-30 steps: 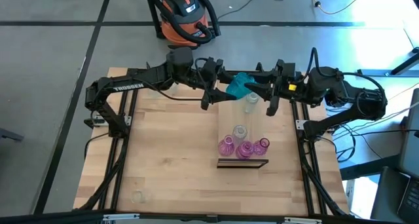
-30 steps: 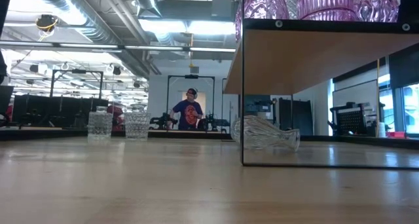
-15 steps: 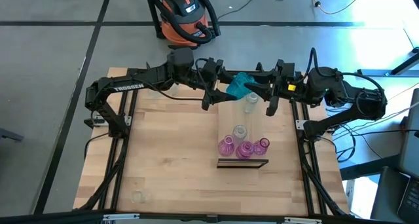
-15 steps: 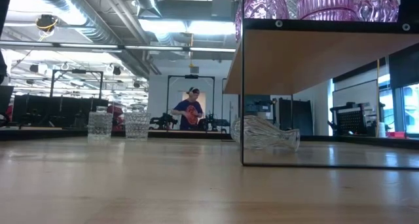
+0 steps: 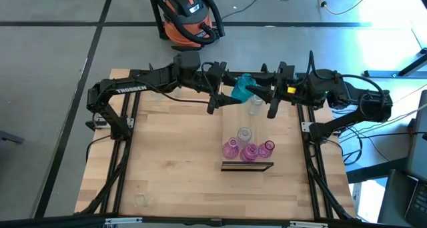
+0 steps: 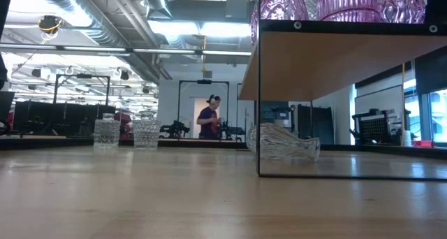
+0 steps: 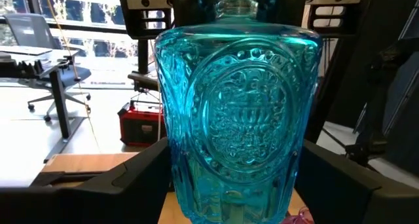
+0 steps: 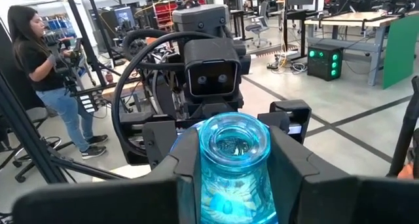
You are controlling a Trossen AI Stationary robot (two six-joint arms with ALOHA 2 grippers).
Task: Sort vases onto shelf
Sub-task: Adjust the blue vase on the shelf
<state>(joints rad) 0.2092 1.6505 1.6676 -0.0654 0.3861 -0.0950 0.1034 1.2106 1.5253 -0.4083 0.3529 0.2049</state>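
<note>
- While both arms meet above the far side of the table (image 5: 167,155), a teal-blue vase (image 5: 243,88) is held in the air between the left gripper (image 5: 225,93) and the right gripper (image 5: 261,95).
- The right gripper's fingers (image 8: 308,171) are clamped on the vase's neck, as seen in the right wrist view.
- The left gripper's fingers (image 7: 124,185) are seen flanking the vase's body; whether they press on it cannot be told.
- On the shelf (image 5: 247,165), three pink vases (image 5: 248,150) and a clear vase (image 5: 244,133) are placed near its dark end.
- Another clear vase (image 5: 255,105) is seen just below the grippers.
- A clear vase (image 6: 283,142) is laid on its side under the shelf.
- Two clear vases (image 6: 107,133) are stood far back in the low view.
</note>
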